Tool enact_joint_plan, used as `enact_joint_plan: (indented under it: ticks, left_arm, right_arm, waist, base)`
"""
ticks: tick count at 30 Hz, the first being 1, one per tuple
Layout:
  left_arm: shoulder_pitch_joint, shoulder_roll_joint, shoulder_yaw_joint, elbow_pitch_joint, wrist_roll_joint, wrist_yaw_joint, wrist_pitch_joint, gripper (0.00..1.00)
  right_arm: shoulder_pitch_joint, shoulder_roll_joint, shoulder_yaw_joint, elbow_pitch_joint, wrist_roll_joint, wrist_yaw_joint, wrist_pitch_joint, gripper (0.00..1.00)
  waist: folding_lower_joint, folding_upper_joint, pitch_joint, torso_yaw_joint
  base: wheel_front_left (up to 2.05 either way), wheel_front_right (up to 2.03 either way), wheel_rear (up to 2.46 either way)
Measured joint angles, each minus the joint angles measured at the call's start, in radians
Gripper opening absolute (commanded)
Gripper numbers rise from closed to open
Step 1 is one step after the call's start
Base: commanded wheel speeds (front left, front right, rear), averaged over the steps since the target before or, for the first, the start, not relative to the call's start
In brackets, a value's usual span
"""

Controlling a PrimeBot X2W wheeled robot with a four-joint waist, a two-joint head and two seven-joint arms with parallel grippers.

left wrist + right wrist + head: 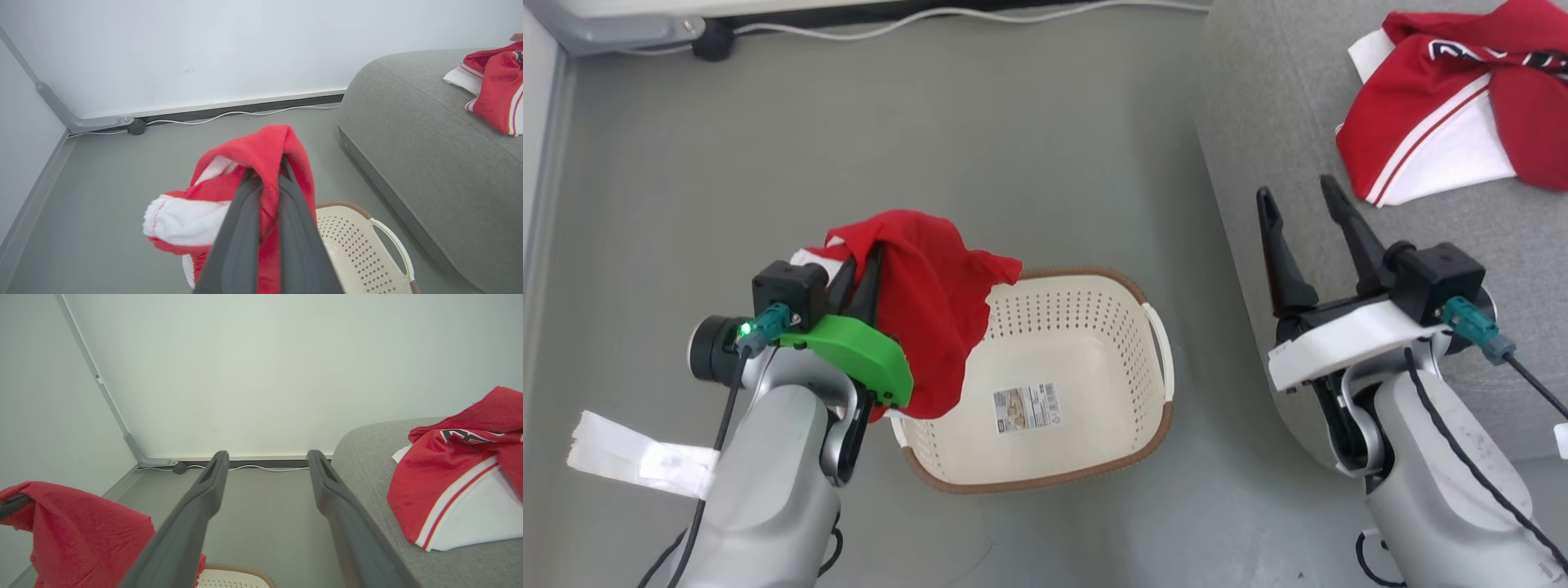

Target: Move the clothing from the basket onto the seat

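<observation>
Hanging from the left gripper (864, 265), whose two fingers are pinched together on a fold of cloth, the held garment (931, 302) drapes above the left rim of the basket (1062, 318), lifted clear of the basket's floor. The seat (1258, 122) lies to the right of the basket, its rounded edge running alongside the basket's right handle from near to far. The next carry therefore looks like a sideways sweep over the basket's full width, with the dangling hem at some risk of brushing the rim. The right gripper (1294, 188) hovers right of the basket at the seat's edge with its fingers spread apart and nothing between them. It is the arm nearer the seat, yet the cloth is in the other one. The second garment (1445, 122) already rests on the seat, well to the right of the basket and beyond it. The head view alone shows the basket's inside, bare but for a label sticker (1027, 408). The left wrist view shows what that view hides: red cloth squeezed between the fingers and a white panel bunched on one side. The right wrist view picks out dark lettering on the second garment.
</observation>
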State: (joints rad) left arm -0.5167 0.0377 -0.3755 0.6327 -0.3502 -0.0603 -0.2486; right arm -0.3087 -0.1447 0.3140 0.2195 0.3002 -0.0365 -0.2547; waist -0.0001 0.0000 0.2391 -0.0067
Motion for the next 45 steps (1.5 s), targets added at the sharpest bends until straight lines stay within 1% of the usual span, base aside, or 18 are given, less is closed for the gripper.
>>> enact_joint_plan:
  ticks: [8,12,20,24,37,40,45]
  left_arm:
    - [0.002,-0.001,0.020,-0.162,-0.006,-0.002,-0.003,0.00]
    - [0.007,-0.001,0.014,-0.208,-0.006,-0.010,-0.003,0.00]
    - [0.044,-0.001,-0.033,-0.275,-0.010,-0.026,-0.003,0.00]
    - [0.052,-0.001,-0.064,-0.335,-0.024,-0.034,-0.003,0.00]
    - [0.067,0.000,-0.116,-0.465,-0.068,-0.036,0.011,0.00]
    - [0.069,0.000,-0.119,-0.486,-0.073,-0.036,0.014,0.00]
    - [0.086,0.000,-0.127,-0.513,-0.077,-0.023,0.030,0.00]
  right_arm:
    - [0.049,0.008,0.016,0.015,0.009,0.004,0.002,1.00]
    - [0.071,0.014,0.025,0.018,0.012,0.010,0.008,1.00]
    - [0.118,0.019,0.038,0.018,0.019,0.010,0.019,1.00]
    - [0.142,0.023,0.053,0.017,0.020,0.010,0.028,1.00]
    - [0.176,0.031,0.080,-0.007,0.027,0.011,0.046,1.00]
    - [0.179,0.033,0.085,-0.011,0.027,0.017,0.050,1.00]
    - [0.195,0.033,0.089,-0.021,0.027,0.017,0.054,1.00]
  waist:
    - [0.0000,0.0000,-0.084,0.003]
    - [0.0000,0.0000,-0.119,0.002]
    - [0.0000,0.0000,-0.178,-0.002]
    - [0.0000,0.0000,-0.203,-0.006]
    - [0.0000,0.0000,-0.227,-0.014]
    - [0.0000,0.0000,-0.232,-0.018]
    - [0.0000,0.0000,-0.237,-0.023]
  base:
    - [0.00,0.00,0.00]
    - [0.00,0.00,0.00]
    - [0.00,0.00,0.00]
    - [0.00,0.00,0.00]
    - [0.00,0.00,0.00]
    - [0.00,0.00,0.00]
    - [0.00,0.00,0.00]
